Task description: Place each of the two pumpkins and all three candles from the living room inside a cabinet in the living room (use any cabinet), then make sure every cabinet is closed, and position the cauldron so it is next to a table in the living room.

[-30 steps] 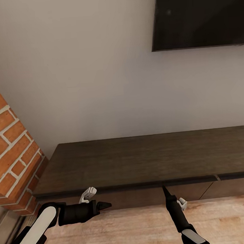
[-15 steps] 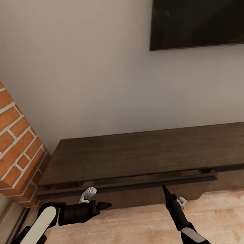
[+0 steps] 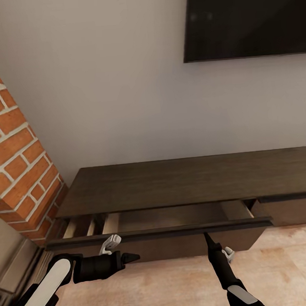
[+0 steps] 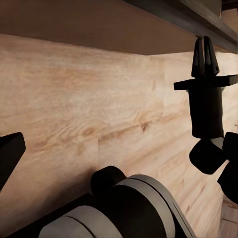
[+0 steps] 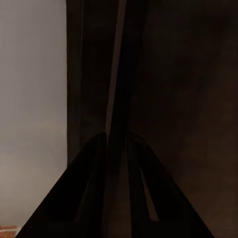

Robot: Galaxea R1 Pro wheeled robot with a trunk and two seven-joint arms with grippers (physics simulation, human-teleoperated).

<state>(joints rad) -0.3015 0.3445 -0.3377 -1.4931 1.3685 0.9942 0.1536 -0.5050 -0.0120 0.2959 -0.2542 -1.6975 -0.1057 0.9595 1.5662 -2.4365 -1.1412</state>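
Observation:
The low dark-brown cabinet (image 3: 174, 183) runs along the wall. Its left drawer (image 3: 159, 233) stands pulled out, and the part of its pale wooden inside that shows is bare. My right gripper (image 3: 206, 236) is shut on the top edge of the drawer front. In the right wrist view both fingers (image 5: 89, 188) close around that thin dark edge. My left gripper (image 3: 136, 256) hangs open and empty over the floor in front of the drawer, pointing right. The left wrist view catches the right gripper (image 4: 205, 49) at the drawer edge. The pumpkins, candles, cauldron and table are out of view.
A brick column (image 3: 16, 168) stands against the cabinet's left end. A dark television (image 3: 248, 16) hangs on the white wall above. Light wood floor (image 3: 172, 285) lies under both arms. A second cabinet front (image 3: 291, 209) to the right is closed.
The drawer has slid out of the cabinet toward me, held by the right gripper. The view has drawn back from the wall; both arms keep their places in the picture.

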